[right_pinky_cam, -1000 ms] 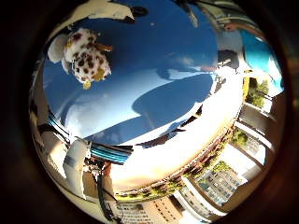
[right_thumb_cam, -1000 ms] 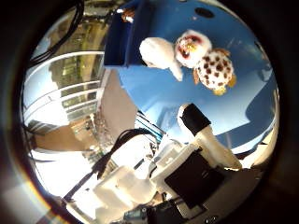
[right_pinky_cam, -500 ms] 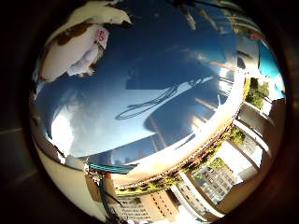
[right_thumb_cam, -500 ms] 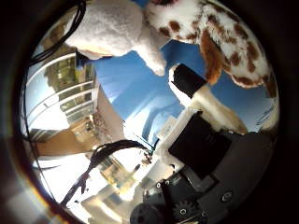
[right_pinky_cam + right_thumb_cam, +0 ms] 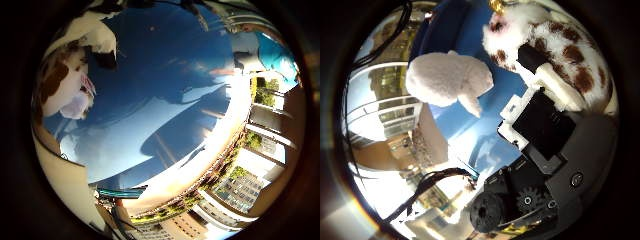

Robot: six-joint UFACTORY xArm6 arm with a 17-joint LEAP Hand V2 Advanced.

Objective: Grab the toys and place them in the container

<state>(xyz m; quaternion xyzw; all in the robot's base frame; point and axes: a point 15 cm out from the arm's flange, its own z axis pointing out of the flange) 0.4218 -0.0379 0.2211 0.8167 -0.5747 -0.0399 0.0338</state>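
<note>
One spotted plush toy (image 5: 62, 87), white with brown patches, lies on the blue worktop (image 5: 165, 100) at the edge of the little-finger-side view, close to the palm. In the thumb-side view there are two toys: a plain white plush (image 5: 447, 80) beside the spotted one. The hand (image 5: 545, 125) has a finger lying against the spotted toy; whether the fingers clasp it I cannot tell.

No readable text, label, brand, number or sign can be made out in either palm view. No print is shown on the spotted plush toy (image 5: 560, 45), the white plush toy (image 5: 447, 80) or the blue worktop (image 5: 165, 100).
</note>
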